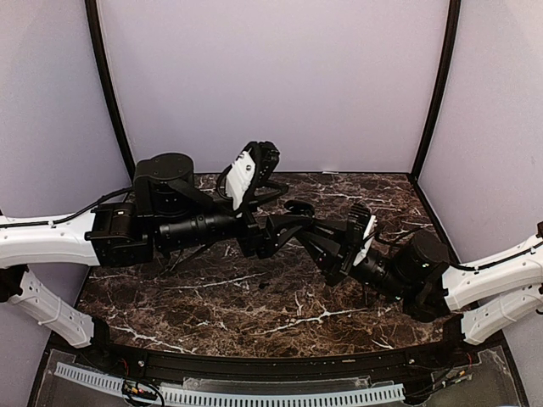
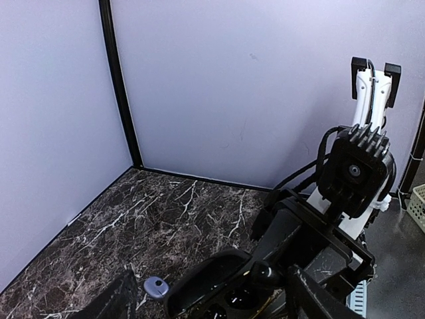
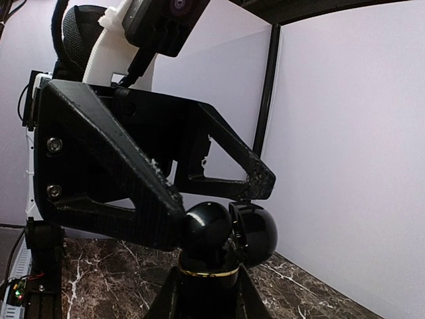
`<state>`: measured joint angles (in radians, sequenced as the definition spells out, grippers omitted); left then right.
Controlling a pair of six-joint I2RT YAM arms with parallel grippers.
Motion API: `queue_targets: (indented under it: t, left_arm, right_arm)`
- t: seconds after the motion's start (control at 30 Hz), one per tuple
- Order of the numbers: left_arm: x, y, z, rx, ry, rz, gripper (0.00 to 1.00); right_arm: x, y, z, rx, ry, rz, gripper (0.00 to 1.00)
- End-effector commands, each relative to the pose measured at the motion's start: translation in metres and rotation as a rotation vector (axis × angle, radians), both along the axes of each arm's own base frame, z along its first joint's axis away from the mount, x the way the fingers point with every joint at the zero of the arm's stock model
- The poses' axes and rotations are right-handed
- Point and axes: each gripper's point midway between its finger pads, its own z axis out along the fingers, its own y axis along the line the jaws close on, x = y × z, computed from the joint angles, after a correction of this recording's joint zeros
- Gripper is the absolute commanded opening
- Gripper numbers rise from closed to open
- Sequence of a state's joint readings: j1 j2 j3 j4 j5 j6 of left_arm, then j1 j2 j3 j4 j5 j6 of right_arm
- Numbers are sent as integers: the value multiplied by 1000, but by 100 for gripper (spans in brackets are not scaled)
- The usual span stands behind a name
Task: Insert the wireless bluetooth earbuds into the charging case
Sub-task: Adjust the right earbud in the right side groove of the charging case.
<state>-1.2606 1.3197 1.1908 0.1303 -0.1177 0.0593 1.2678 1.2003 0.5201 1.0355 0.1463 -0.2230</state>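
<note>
The black charging case (image 3: pixel 207 262), with a gold band, is gripped upright between the fingers of my right gripper (image 3: pixel 207 296). Its glossy lid (image 3: pixel 257 229) is hinged open. A dark round earbud (image 3: pixel 207 226) sits on top of the case, touching one fingertip (image 3: pixel 166 206) of my left gripper. The left gripper (image 2: pixel 212 292) is open, with its fingers wide on either side of the open case (image 2: pixel 219 282). The dark earbud (image 2: pixel 264 271) shows by its right finger. A small pale purple round thing shows beside the lid. In the top view both grippers, left (image 1: pixel 288 227) and right (image 1: pixel 321 242), meet mid-table.
The dark marble table (image 1: pixel 254 297) is enclosed by pale walls with black corner posts (image 2: pixel 123 86). The right arm's camera housing (image 2: pixel 355 173) stands close behind the case. A pale basket (image 2: pixel 417 207) is outside at the right edge.
</note>
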Motion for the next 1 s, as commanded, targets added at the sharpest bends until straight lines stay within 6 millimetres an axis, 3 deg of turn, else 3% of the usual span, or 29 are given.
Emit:
queue_targets:
  t: [0.0, 0.97]
  left_arm:
    - [8, 5, 16, -30, -13, 44, 75]
    - [15, 15, 12, -41, 11, 92, 75]
  right_arm:
    - [-4, -5, 25, 62, -30, 18, 0]
    - [-15, -16, 32, 89, -87, 40, 0]
